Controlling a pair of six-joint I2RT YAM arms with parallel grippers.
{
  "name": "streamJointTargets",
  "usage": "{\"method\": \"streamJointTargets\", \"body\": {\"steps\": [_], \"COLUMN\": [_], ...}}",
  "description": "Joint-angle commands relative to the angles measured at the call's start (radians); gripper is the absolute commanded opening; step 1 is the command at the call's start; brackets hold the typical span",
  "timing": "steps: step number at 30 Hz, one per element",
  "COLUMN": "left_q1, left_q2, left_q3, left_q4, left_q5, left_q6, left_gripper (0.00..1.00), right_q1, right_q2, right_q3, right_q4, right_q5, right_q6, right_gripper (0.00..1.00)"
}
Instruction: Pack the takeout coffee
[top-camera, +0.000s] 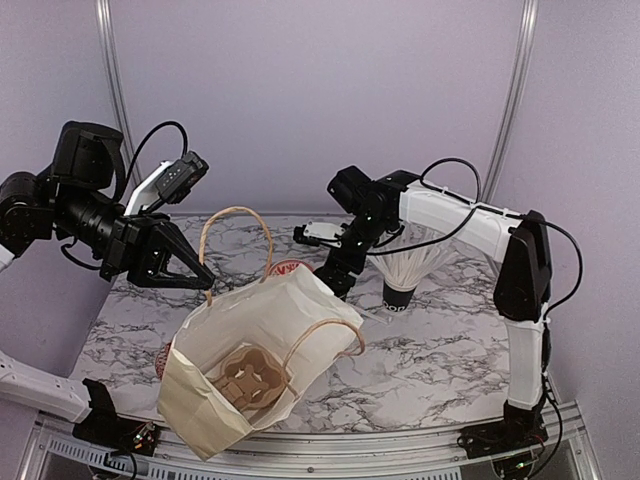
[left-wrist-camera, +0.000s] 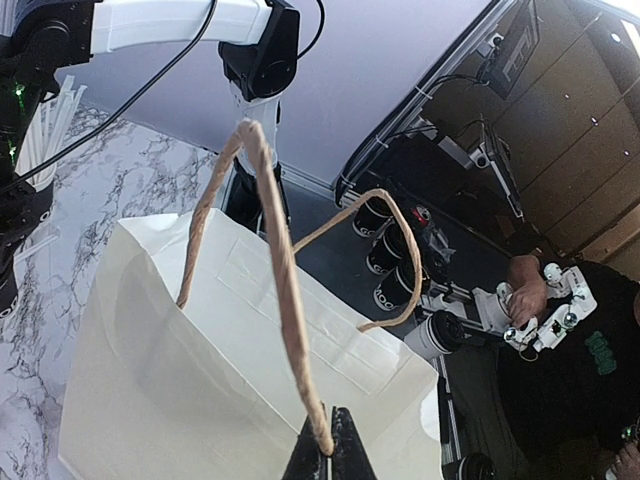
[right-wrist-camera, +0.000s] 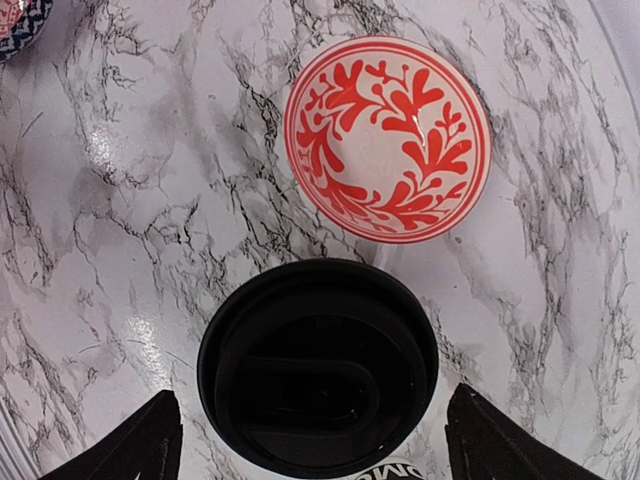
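Note:
In the right wrist view the takeout coffee, a black cup with its round black lid (right-wrist-camera: 318, 365) on, stands on the marble table (right-wrist-camera: 120, 200). My right gripper (right-wrist-camera: 315, 425) hangs right above it, open, with one finger on each side of the lid and neither touching it. In the top view the right gripper (top-camera: 338, 272) points down behind the white paper bag (top-camera: 250, 340), and the cup is hidden there. My left gripper (top-camera: 208, 280) is shut on one brown bag handle (left-wrist-camera: 285, 290) and holds it up, so the bag mouth stays open.
A cardboard cup carrier (top-camera: 250, 380) lies inside the bag. A black cup of white wrapped straws (top-camera: 402, 285) stands right of my right gripper. A red-and-white bowl (right-wrist-camera: 388, 140) sits just beyond the coffee; another (top-camera: 163, 360) is left of the bag.

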Motion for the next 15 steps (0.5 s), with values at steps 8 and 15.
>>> {"method": "streamJointTargets", "body": {"steps": [8, 15], "left_q1": [-0.004, -0.003], "left_q2": [-0.006, 0.001], "left_q3": [-0.006, -0.009], "left_q4": [0.002, 0.002], "left_q5": [-0.006, -0.011], "left_q6": [0.015, 0.024], "left_gripper": [0.00, 0.00], "right_q1": [0.019, 0.026], "right_q2": [0.078, 0.082], "right_q3": [0.092, 0.098], "right_q4": [-0.068, -0.083], "right_q5": [-0.014, -0.022], "right_q6": [0.021, 0.026], "right_gripper": [0.89, 0.79]}}
